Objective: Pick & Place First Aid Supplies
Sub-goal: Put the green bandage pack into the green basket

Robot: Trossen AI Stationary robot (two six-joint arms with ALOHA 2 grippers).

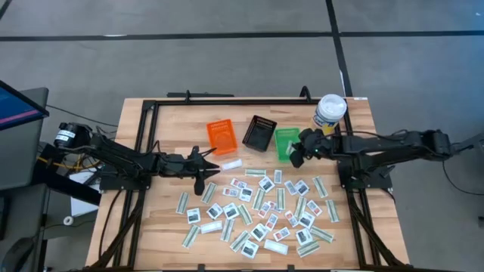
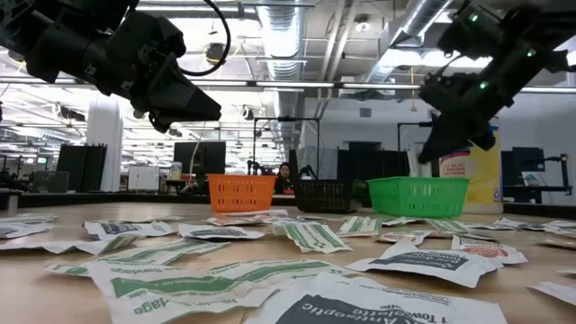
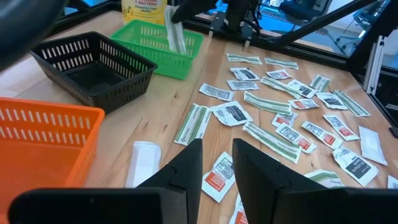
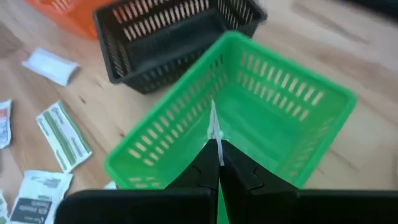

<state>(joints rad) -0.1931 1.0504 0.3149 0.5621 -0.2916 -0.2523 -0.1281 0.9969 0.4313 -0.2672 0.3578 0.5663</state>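
Observation:
Dozens of first aid packets (image 1: pixel 265 211), white squares and pale-green strips, lie flat across the near half of the table. My right gripper (image 4: pixel 217 146) hovers over the green bin (image 4: pixel 280 112), shut on one pale-green strip (image 3: pixel 174 34). My left gripper (image 3: pixel 217 168) is open and raised off the table near the middle (image 1: pixel 208 168). It stands above a white packet with red print (image 3: pixel 216 179) and touches nothing. My right gripper pinches the pale-green strip at its upper end (image 4: pixel 216 138) between the two fingertips, coming from above and pointing down. The strip shows edge-on in the right wrist view. It is lifted clear and hangs down over the green bin's inside.
Orange bin (image 1: pixel 221 136), black bin (image 1: pixel 260 133) and green bin (image 1: pixel 286 142) stand in a row across the table's middle. A white-lidded yellow canister (image 1: pixel 330 112) stands at the far right. A lone white packet (image 1: pixel 231 164) lies near the orange bin. A black frame borders the table.

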